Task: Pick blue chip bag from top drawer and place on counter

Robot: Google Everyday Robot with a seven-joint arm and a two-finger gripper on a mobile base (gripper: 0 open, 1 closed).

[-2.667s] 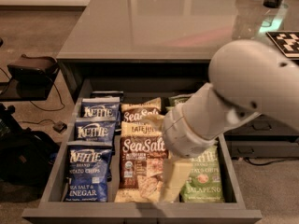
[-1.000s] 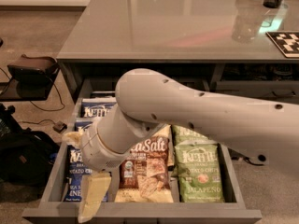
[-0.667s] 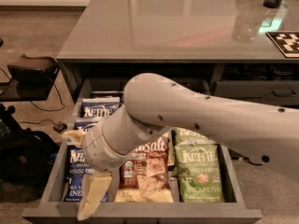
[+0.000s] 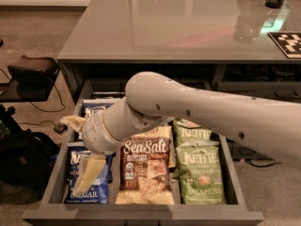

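The top drawer (image 4: 141, 217) stands open below the counter (image 4: 164, 27). Blue chip bags lie in its left row: a front one (image 4: 89, 189) and two behind it (image 4: 96, 108). My gripper (image 4: 81, 147) hangs over the left row, just above the front blue bag. Its two cream fingers are spread wide, one finger (image 4: 90, 172) on the bag's top and the other near the drawer's left wall. It holds nothing. My arm crosses the drawer from the right and hides the middle of the rows.
Brown Sea Salt bags (image 4: 146, 168) fill the middle row and green Jalapeno bags (image 4: 200, 173) the right row. A dark cup (image 4: 247, 27) and a checkered tag (image 4: 287, 44) sit on the counter's right. A black bag (image 4: 23, 159) and a dark box (image 4: 33, 69) are on the floor at left.
My arm swung from the drawer's right side to the left row over the blue bags. In the last moment the gripper shifted slightly toward the back of the drawer.
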